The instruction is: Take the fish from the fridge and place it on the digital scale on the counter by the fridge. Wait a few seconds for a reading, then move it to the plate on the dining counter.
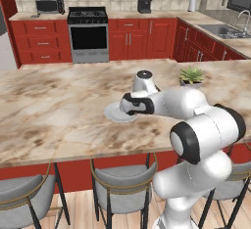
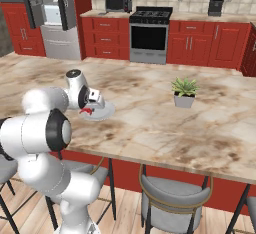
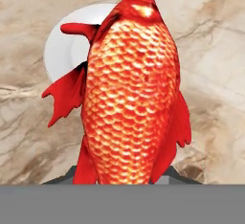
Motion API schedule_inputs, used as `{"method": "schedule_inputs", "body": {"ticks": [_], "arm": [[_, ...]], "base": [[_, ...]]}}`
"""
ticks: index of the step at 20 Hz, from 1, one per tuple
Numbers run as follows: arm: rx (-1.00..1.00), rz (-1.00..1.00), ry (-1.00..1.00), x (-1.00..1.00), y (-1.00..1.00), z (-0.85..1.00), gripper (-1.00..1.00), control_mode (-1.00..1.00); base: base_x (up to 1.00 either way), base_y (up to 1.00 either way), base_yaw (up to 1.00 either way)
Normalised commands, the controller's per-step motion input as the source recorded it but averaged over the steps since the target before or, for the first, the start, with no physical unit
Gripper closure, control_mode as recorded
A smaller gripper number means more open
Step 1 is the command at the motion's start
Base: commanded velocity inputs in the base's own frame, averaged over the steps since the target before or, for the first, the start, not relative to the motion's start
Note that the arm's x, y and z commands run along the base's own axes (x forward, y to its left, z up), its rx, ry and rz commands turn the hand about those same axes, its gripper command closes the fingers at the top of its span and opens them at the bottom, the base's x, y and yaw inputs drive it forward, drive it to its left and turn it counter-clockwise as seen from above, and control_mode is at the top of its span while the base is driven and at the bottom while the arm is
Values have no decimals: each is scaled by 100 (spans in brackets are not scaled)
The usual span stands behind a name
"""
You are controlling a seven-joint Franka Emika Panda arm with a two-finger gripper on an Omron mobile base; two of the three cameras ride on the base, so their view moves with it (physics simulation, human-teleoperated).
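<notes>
Red-orange fish (image 3: 131, 98) is gripped in closed jaws above the plate (image 3: 67, 46); released off-centre, it could be tipped onto the marbled surface (image 1: 54, 110).

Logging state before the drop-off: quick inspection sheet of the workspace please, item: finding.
Surface: dining counter, beige-brown marbled slab, stools along the near edge.
Job's things: fish held in the gripper, hanging over the plate; not yet set down. Plate lies flat on the slab, well back from its front edge.
Clutter: small potted plant on the slab, apart from the plate.
Grippers: gripper shut on the fish, above the plate.
Cables: nothing seen.
Surroundings: red cabinets, stove, microwave, coffee machine, sink; fridge stands open at the far left of the right base view.
</notes>
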Motion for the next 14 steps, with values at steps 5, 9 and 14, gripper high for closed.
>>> {"method": "schedule_inputs", "body": {"ticks": [5, 9, 14], "arm": [[0, 3, 0, 44, 7, -27, 100, -100], [0, 4, 0, 44, 11, -31, 100, -100], [0, 3, 0, 46, 7, -27, 100, -100]], "base": [[0, 0, 0], [0, 0, 0], [0, 0, 0]]}}
